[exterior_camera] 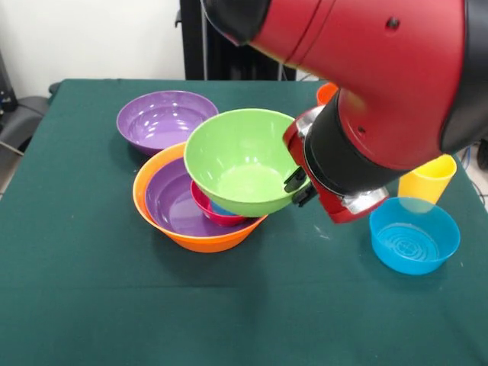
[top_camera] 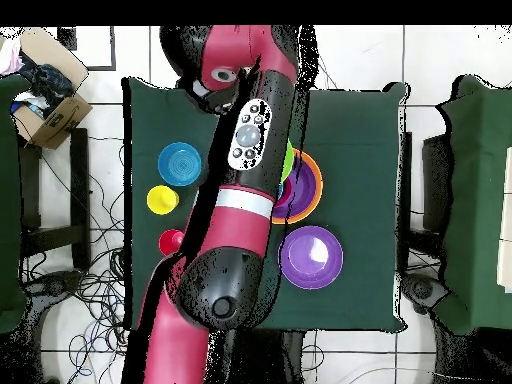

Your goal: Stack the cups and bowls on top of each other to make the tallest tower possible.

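The tower stands on a large orange bowl (exterior_camera: pixel 200 241) (top_camera: pixel 317 188), with a purple bowl (exterior_camera: pixel 169 202) nested in it and a small pink-red bowl (exterior_camera: pixel 207 213) inside that. A sliver of blue (exterior_camera: pixel 222 209) shows in the pink-red bowl. A lime green bowl (exterior_camera: pixel 242 164) hangs tilted over this pile, its underside on or just above the pink-red bowl. My gripper (exterior_camera: pixel 297 187) is shut on the green bowl's right rim. In the overhead view the arm hides the gripper and part of the pile; a green edge (top_camera: pixel 290 160), the orange rim and some purple show.
A second purple bowl (exterior_camera: pixel 166 118) (top_camera: pixel 311 256) sits alone behind the pile. A blue bowl (exterior_camera: pixel 414 236) (top_camera: pixel 180 163) and a yellow cup (exterior_camera: pixel 427 180) (top_camera: pixel 163 199) stand on the other side of the arm. A red cup (top_camera: pixel 172 241) and an orange piece (exterior_camera: pixel 326 93) are further back.
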Robot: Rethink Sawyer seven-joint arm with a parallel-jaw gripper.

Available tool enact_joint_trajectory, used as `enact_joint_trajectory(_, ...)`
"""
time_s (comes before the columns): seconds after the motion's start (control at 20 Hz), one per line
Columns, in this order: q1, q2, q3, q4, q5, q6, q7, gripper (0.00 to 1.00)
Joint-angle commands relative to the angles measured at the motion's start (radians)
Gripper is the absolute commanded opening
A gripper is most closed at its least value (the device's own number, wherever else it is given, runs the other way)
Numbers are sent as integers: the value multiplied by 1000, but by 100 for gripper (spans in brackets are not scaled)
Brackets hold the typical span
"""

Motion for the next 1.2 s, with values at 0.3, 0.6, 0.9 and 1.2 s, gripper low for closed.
enact_joint_trajectory(0.3,43,-75,21,72,-61,62,-31,0)
enact_joint_trajectory(0.6,24,-79,-8,44,-40,81,-35,0)
enact_joint_trajectory(0.9,38,-77,40,102,-94,42,-91,0)
enact_joint_trajectory(1.2,72,-117,82,183,-156,30,-131,0)
